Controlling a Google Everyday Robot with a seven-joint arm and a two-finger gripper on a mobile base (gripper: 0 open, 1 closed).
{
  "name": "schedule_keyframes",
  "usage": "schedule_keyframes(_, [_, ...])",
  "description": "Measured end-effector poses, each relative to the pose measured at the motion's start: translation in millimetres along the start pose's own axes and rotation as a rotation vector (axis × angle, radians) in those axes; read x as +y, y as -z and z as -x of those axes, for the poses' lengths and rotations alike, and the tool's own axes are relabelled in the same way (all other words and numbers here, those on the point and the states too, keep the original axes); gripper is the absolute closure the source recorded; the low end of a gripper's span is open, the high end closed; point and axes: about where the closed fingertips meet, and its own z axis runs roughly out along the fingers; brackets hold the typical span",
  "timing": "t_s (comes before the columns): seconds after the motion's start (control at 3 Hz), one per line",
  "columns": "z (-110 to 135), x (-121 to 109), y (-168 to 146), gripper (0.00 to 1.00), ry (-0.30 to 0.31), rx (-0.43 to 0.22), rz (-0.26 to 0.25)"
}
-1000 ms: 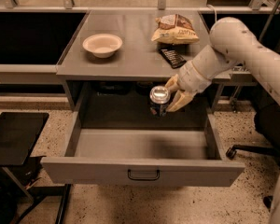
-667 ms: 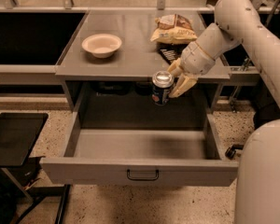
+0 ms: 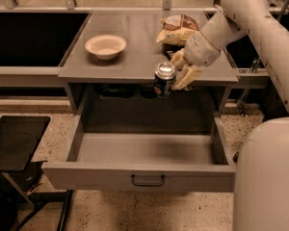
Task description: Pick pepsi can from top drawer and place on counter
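Note:
The pepsi can (image 3: 164, 79), dark with a shiny silver top, is held upright in the air in front of the counter's front edge, above the open top drawer (image 3: 139, 170). My gripper (image 3: 176, 73) is shut on the can from the right, with its pale fingers (image 3: 187, 76) wrapped around it. The can's top stands about level with the counter (image 3: 135, 52) surface. The drawer is pulled fully out, its inside bare but for a few dark items at the back, its dark handle at the centre of the front panel.
A cream bowl (image 3: 105, 45) sits on the counter's left half. A crumpled snack bag (image 3: 179, 29) lies at the back right, just behind my wrist. A small black side table (image 3: 14, 141) stands to the left of the drawer. My arm's large white body fills the right edge.
My gripper has lifted the can up out of the drawer space, from below the counter edge to about counter height, and the arm has drawn upward and back.

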Motion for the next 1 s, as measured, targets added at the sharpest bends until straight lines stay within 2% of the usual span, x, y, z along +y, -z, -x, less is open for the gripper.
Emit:
schedule_keyframes(0.33, [26.3,-36.6,26.8,1.00,0.038,0.015,-0.042])
schedule_keyframes(0.67, [51.3,-79.0,29.2,1.00,0.052,0.009,-0.091])
schedule_keyframes(1.0, [77.6,-112.1,31.4,1.00,0.071,0.025,-0.146])
